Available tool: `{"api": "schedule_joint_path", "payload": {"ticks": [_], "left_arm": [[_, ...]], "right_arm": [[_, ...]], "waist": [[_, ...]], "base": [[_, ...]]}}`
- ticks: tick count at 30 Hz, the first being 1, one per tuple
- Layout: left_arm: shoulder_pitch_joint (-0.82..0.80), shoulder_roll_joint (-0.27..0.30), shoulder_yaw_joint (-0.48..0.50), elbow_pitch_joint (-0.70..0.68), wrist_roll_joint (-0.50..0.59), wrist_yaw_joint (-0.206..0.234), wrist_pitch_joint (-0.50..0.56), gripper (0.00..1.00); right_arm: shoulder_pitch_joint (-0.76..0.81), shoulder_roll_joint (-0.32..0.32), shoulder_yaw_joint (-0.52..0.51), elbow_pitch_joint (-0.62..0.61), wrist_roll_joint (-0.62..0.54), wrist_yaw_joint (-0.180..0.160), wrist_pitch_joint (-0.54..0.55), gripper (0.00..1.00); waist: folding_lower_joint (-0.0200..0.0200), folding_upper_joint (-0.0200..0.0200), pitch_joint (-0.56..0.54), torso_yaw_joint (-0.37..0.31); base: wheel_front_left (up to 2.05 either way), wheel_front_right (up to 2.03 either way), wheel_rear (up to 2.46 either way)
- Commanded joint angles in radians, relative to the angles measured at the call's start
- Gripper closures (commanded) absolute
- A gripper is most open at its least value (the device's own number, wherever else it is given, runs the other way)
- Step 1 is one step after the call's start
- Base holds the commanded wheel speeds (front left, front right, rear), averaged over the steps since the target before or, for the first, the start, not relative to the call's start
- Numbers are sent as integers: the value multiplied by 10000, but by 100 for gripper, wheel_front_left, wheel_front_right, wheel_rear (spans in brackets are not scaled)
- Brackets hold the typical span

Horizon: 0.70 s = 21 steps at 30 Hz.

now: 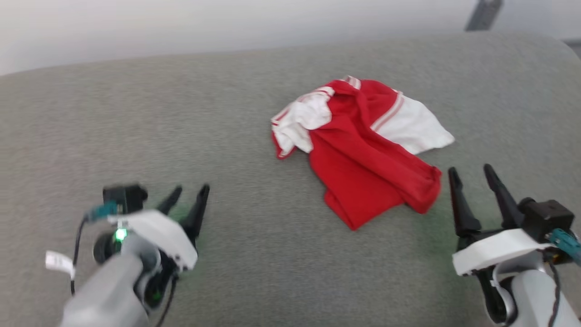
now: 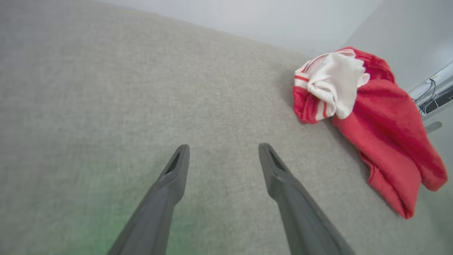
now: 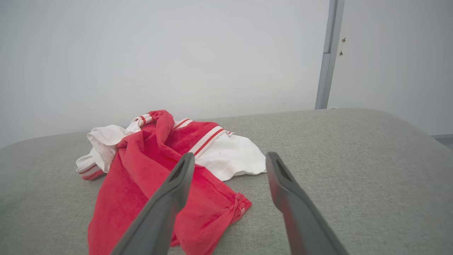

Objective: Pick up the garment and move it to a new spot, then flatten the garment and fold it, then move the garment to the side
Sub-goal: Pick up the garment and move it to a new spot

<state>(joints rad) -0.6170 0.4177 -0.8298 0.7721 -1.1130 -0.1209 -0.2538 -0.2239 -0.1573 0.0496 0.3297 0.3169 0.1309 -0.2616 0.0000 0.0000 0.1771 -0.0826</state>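
Progress looks nil: the garment (image 1: 363,159) lies crumpled just ahead-left of the right gripper (image 1: 470,169), well right of the left gripper (image 1: 192,188). Both gape open, empty; every step is left.

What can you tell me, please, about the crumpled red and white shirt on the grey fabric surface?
The soft red short-sleeved shirt lies crumpled on the grey woven surface. White sleeve ends with striped bands show at its far side; a red fold trails toward the robot. Neither gripper holds it: the open right gripper is close beside it, the open left gripper well apart.
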Motion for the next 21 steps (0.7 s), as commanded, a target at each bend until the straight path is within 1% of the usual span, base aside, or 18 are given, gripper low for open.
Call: {"api": "schedule_joint_path", "payload": {"ticks": [1, 4, 7, 10, 14, 15, 17, 21], "left_arm": [[403, -112, 244, 1, 39, 80, -103, 0], [1098, -207, 1481, -515, 687, 360, -126, 0], [2232, -473, 2889, -1403, 1732, 520, -122, 0], [3199, -707, 4127, -2420, 3077, 706, -128, 0], [4443, -1160, 5355, -3693, 4921, 895, -128, 0], [4893, -1398, 5908, -4265, 5696, 926, -128, 0], [5295, -1607, 6345, -4811, 6470, 973, -127, 0], [5920, -2039, 7072, -5749, 7694, 822, -128, 0]], "right_arm": [[132, -112, -72, 12, -64, -3, -46, 0], [251, -335, -187, 42, -1, -3, -46, 0], [329, -560, -332, 101, 63, -3, -46, 0], [448, -724, -502, 121, 133, -3, -48, 0], [578, -865, -724, 89, 155, -3, -46, 0], [688, -892, -810, 68, 162, -3, -46, 0], [752, -891, -863, 45, 154, -3, -46, 0], [856, -928, -963, -22, 156, -3, -46, 0]], "waist": [[0, 0, -282, 446], [0, 0, -381, 745], [0, 0, -479, 970], [0, 0, -572, 1170], [0, 0, -683, 1352], [0, 0, -751, 1417], [0, 0, -803, 1443], [0, 0, -876, 1462]], "base": [[0, 0, 0], [0, 0, 0], [0, 0, 0], [0, 0, 0], [0, 0, 0], [0, 0, 0], [0, 0, 0], [0, 0, 0]]}}
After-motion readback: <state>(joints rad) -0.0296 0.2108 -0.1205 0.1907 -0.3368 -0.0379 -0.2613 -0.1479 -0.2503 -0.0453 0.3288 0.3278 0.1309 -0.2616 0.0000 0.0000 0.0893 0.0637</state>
